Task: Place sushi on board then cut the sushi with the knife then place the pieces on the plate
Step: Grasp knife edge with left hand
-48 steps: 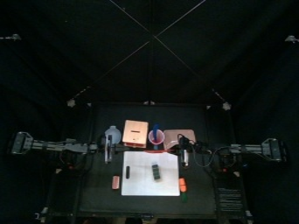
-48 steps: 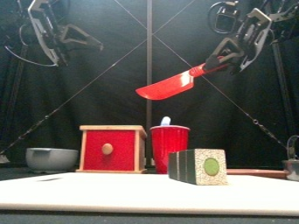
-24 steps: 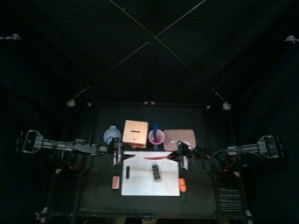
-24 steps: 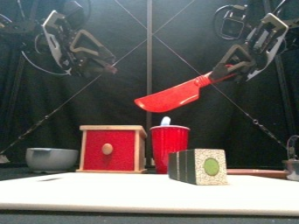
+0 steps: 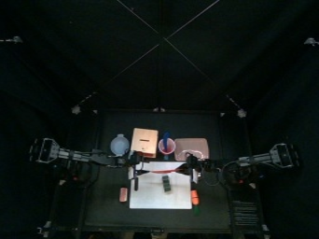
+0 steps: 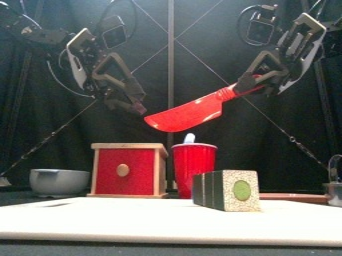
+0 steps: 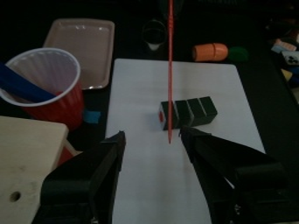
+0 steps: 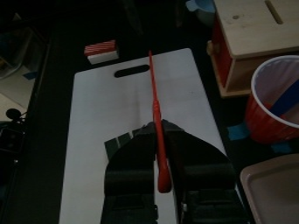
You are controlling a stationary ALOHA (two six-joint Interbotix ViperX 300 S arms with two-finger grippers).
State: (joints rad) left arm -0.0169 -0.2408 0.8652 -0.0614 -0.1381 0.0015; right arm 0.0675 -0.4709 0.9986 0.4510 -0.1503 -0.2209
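Since the earlier frames the left gripper has swung down from the front view's upper left to just left of centre, close beside the tip of the red knife. The knife itself hangs a little lower.

Across the bottom of the front view runs the white cutting board. Behind it, left of centre, stands the wooden box with its red drawer front. In the top view the pink tray lies right of centre, past the board's far edge. The blue-grey bowl sits at the front view's lower left. The red cup stands just right of the box, with the blue knife in it. On the board, right of centre, stands the sushi roll — its dark green blocks together, nothing touching it.

The right gripper, at the upper right, pinches the red knife's handle; the blade slants down to the left, in the air well above the roll. The left gripper's jaws are spread wide — nothing between them.
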